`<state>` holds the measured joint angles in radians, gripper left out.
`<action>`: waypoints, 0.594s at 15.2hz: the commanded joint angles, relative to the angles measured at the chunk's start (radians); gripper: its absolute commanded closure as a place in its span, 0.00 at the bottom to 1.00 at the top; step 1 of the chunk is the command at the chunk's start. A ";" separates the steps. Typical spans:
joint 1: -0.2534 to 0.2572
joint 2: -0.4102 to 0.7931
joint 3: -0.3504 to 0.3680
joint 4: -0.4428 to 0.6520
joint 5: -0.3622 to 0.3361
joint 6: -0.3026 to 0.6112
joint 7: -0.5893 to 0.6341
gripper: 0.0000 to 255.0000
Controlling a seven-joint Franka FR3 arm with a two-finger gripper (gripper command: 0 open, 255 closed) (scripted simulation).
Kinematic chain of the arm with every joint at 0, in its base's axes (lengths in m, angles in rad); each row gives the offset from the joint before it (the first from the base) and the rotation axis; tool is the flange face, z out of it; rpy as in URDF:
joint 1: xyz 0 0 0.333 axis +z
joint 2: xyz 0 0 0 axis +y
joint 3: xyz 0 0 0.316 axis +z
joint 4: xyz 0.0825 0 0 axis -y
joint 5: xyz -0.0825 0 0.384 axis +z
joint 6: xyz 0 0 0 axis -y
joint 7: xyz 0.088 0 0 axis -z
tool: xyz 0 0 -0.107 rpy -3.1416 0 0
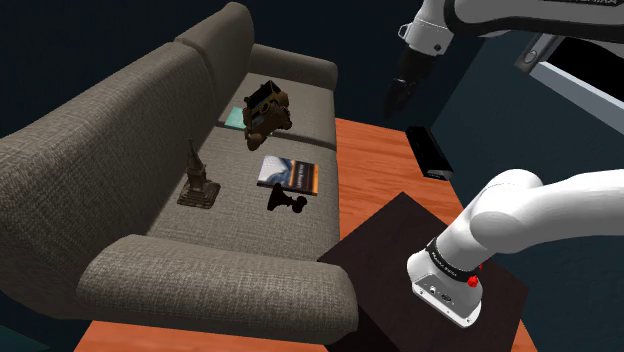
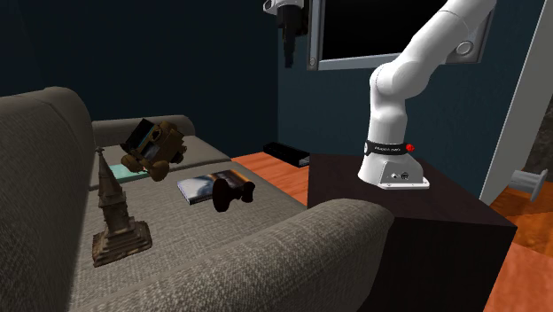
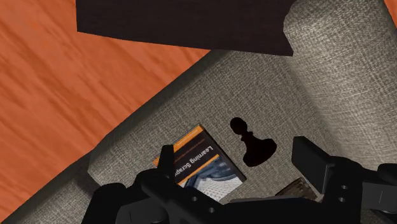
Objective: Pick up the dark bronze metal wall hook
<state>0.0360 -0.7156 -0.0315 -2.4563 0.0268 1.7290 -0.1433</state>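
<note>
Pincer (image 1: 400, 97) hangs high, fingers wide apart, gripping nothing. Dark wall hook (image 1: 285, 202) lies on the grey sofa (image 1: 120, 150) seat. In the shoulder view it sits just beside the book (image 1: 290, 173), at the book's 6 o'clock. Tower figurine (image 1: 198, 180) at the hook's 9 o'clock, pincer at its 1 o'clock, well apart.

The grey fabric sofa (image 1: 235, 165) stands on an orange wood floor (image 1: 380, 150). Five items are on its seat.

- The dark hook (image 1: 283, 202) is near the seat's front edge.
- A book (image 1: 289, 174) lies flat, cover up, just beside the hook.
- A tower statuette (image 1: 198, 180) stands upright, on the shoulder view's left of the hook.
- A brown boxy toy (image 1: 266, 110) sits tilted farther along the seat.
- A teal flat item (image 1: 232, 118) lies beside the toy.
</note>
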 commanded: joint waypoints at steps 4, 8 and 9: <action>0.033 0.099 0.026 -0.074 0.015 0.176 -0.014 0.00; 0.060 0.206 0.050 -0.110 0.028 0.320 -0.023 0.00; 0.067 0.236 0.055 -0.116 0.031 0.356 -0.025 0.00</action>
<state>0.0958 -0.5239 0.0170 -2.5714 0.0538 2.0378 -0.1668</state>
